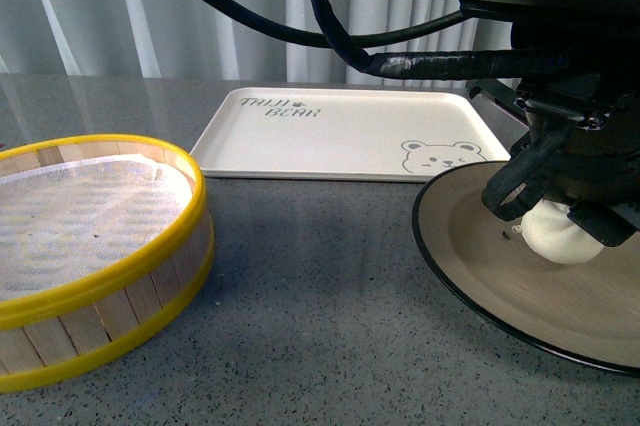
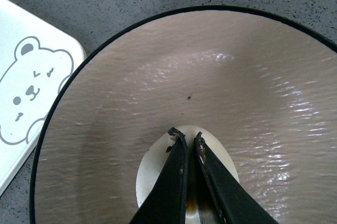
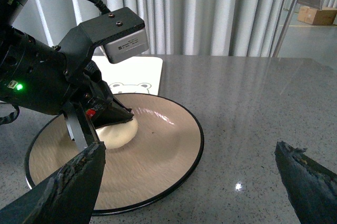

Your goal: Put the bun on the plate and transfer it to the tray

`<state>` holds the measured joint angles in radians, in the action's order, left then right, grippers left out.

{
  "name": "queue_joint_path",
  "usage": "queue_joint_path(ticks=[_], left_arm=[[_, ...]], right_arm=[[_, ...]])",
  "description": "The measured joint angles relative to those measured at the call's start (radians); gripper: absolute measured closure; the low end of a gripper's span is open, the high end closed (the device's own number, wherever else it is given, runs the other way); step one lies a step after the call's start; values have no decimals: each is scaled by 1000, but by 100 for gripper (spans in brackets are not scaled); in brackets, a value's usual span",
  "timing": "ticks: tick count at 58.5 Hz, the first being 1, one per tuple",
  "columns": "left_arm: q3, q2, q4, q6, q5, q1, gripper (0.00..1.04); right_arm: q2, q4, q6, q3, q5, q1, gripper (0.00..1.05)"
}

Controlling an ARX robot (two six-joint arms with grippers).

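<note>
Bun [image 1: 560,236]: on plate [image 1: 478,246], right edge of surface [image 1: 320,306].
Left gripper [image 2: 186,137]: clamped on bun top.
Right gripper [image 3: 188,150]: spread wide, empty.

One small round white steamed bun [image 1: 560,236] with a pleated top is sitting at the near right, and one wide round grey-brown plate [image 1: 470,246] with a black rim is lying under it. One cream-white rectangular plastic tray [image 1: 340,136] is lying on the far side, carrying one grey bear face drawing [image 1: 440,156]. One round yellow-rimmed bamboo steamer [image 1: 100,276] is standing at the near left. Two grippers are showing: one left gripper [image 2: 187,139] and one right gripper [image 3: 189,148].
</note>
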<state>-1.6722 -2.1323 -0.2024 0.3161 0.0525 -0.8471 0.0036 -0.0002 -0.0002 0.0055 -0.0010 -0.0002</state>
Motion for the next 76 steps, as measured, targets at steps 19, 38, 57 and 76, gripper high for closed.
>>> queue_joint_path(ticks=[19,38,57,76], left_arm=[[0,-16,2,-37,8,-7,82],[0,-15,16,-59,5,-8,21],[5,18,66,-170,-56,30,7],[311,377,274,-209,-54,294,7]], right_arm=[[0,0,0,0,0,0,8],[0,0,0,0,0,0,8],[0,0,0,0,0,0,8],[0,0,0,0,0,0,8]])
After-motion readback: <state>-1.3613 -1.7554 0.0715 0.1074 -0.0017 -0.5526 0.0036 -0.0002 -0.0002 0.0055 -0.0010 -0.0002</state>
